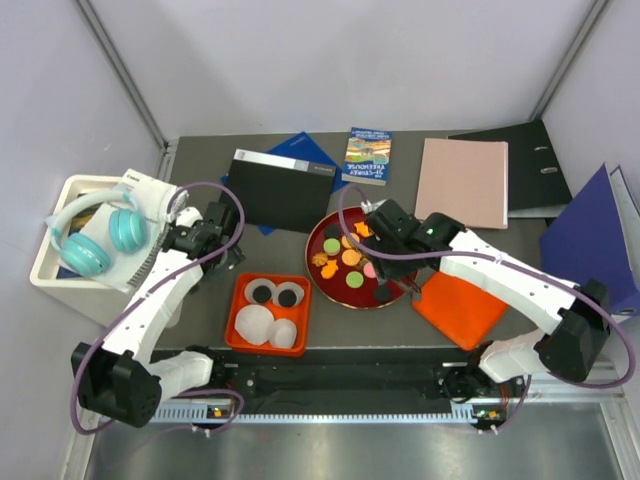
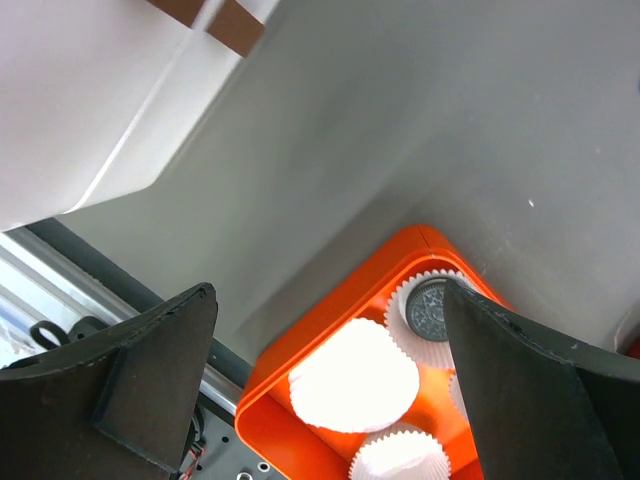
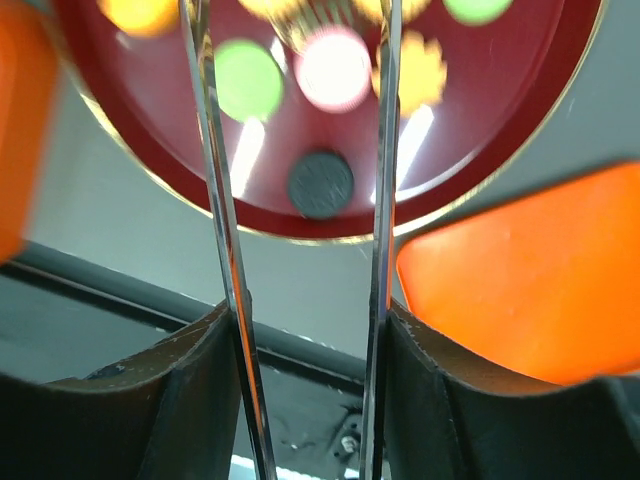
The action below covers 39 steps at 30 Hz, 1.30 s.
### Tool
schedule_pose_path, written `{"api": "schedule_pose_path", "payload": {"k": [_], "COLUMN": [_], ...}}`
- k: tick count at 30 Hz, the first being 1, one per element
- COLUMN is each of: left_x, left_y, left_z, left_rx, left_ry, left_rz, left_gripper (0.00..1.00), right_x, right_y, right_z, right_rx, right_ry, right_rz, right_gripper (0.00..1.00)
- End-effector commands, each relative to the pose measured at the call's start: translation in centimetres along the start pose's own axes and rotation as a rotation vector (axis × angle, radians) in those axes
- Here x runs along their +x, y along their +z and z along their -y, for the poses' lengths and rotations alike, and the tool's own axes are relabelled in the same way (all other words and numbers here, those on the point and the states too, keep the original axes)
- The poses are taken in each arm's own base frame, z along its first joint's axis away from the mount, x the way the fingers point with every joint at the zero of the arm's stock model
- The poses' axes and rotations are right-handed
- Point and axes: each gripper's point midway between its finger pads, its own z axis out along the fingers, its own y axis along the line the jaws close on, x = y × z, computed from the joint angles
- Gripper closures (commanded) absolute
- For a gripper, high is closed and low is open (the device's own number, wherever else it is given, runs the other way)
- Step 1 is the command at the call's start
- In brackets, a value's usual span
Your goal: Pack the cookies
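- Dark grey table [image 1: 345, 328], closed in by pale walls on three sides; an aluminium rail runs along the near edge where the arm bases sit.
- Far left: white bin [image 1: 50, 262] holding teal headphones [image 1: 100, 235].
- Left gripper [image 1: 200, 232]: jaws spread as wide as they go, nothing between them. It hangs near the far-left corner of the orange tray [image 1: 238, 300].
- The tray holds four white paper cups [image 1: 256, 325]. Two of them each carry a black cookie [image 1: 262, 293]; the near two look unfilled.
- Most of the cookies [image 1: 345, 258] lie loose on the red plate [image 1: 322, 283], just right of the tray: green, orange, yellow, pink and black discs plus orange flower shapes.
- Right gripper [image 1: 365, 240]: over the plate, its thin metal blades partly spread. Nothing is seen pinched, though the tips run out of the wrist view.
- Judgement: the step in hand is picking a cookie from the plate. Done well, the blades straddle one disc only, clear of its neighbours, and close on its edges squarely before lifting towards an unfilled cup.
- An orange lid [image 1: 460, 305] lies just right of the plate, out of the carry path.
- Along the back: black notebook [image 1: 280, 188], paperback [image 1: 367, 155], pink folder [image 1: 462, 180], black binder [image 1: 525, 165], and a blue folder [image 1: 590, 240] at the far right.
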Motion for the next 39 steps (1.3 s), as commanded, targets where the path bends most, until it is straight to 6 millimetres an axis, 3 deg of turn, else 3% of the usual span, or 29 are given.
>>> {"api": "schedule_pose_path", "payload": {"k": [1, 6, 20, 30, 39], "left_x": [0.5, 0.7, 1.3, 1.3, 1.3], "left_y": [0.2, 0.2, 0.6, 0.6, 0.5], "left_z": [1.3, 1.2, 1.5, 1.5, 1.7], "left_rx": [0.056, 0.059, 0.069, 0.068, 0.07], "left_ry": [0.022, 0.029, 0.036, 0.044, 0.046], "left_rz": [-0.025, -0.03, -0.048, -0.044, -0.046], "left_gripper": [0.01, 0.01, 0.01, 0.01, 0.01], "right_x": [1.8, 3.1, 6.0, 8.1, 7.8], "right_y": [1.8, 3.0, 3.6, 4.8, 4.2], "right_z": [0.9, 1.5, 4.5, 4.4, 4.0], "right_rx": [0.052, 0.083, 0.176, 0.161, 0.131], "right_ry": [0.03, 0.07, 0.141, 0.158, 0.175], "right_rz": [-0.047, -0.074, -0.127, -0.177, -0.159], "right_gripper": [0.51, 0.52, 0.51, 0.52, 0.62]}}
